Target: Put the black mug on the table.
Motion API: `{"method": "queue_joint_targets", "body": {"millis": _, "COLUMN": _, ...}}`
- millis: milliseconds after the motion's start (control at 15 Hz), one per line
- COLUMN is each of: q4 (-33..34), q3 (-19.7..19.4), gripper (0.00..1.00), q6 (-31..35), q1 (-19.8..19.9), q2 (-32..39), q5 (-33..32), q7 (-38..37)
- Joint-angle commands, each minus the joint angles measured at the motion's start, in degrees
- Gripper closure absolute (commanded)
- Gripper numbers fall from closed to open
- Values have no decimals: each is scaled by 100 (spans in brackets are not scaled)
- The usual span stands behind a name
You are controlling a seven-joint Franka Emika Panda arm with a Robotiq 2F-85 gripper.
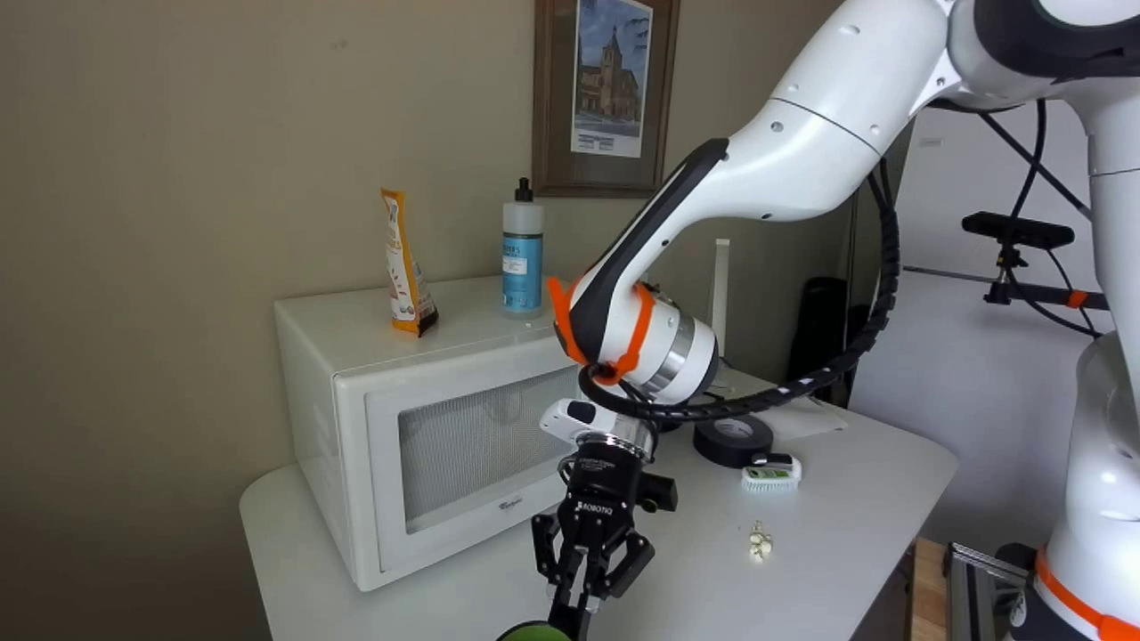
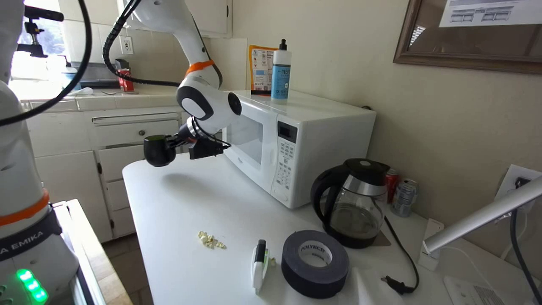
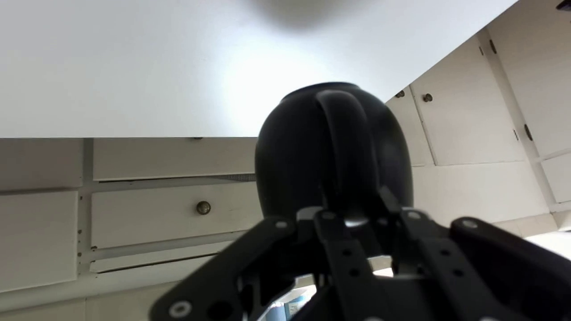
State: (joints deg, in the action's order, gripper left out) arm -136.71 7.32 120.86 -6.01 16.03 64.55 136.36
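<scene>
The black mug (image 2: 156, 152) is upright in the air above the table (image 2: 169, 237), near its rounded end, with a shadow on the tabletop. Its green inside (image 1: 534, 633) shows at the bottom edge in an exterior view, where most of the mug is cut off. My gripper (image 2: 172, 142) is shut on the mug's handle. In the wrist view the mug (image 3: 287, 156) is ahead of the fingers (image 3: 352, 207), its handle running down between them. The tabletop (image 3: 134, 67) lies beyond it, with its edge passing behind the mug.
A white microwave (image 2: 330, 131) stands beside the arm, with a white-and-blue bottle (image 2: 281, 76) and an orange bag (image 2: 261, 67) on top. A black jug (image 2: 355, 212), a tape roll (image 2: 292, 271), a brush (image 2: 257, 267) and popcorn (image 2: 211, 240) are on the table.
</scene>
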Motion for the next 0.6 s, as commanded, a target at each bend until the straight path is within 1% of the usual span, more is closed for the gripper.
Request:
{"method": "queue_joint_targets", "body": {"millis": 0, "q4": 301, "q3": -50, "gripper": 94, "q6": -316, "q1": 94, "q2": 281, "q5": -145, "q7": 201}}
{"method": "queue_joint_targets", "body": {"millis": 533, "q4": 604, "q3": -88, "gripper": 94, "q6": -358, "q1": 204, "q2": 687, "q5": -324, "q7": 390}}
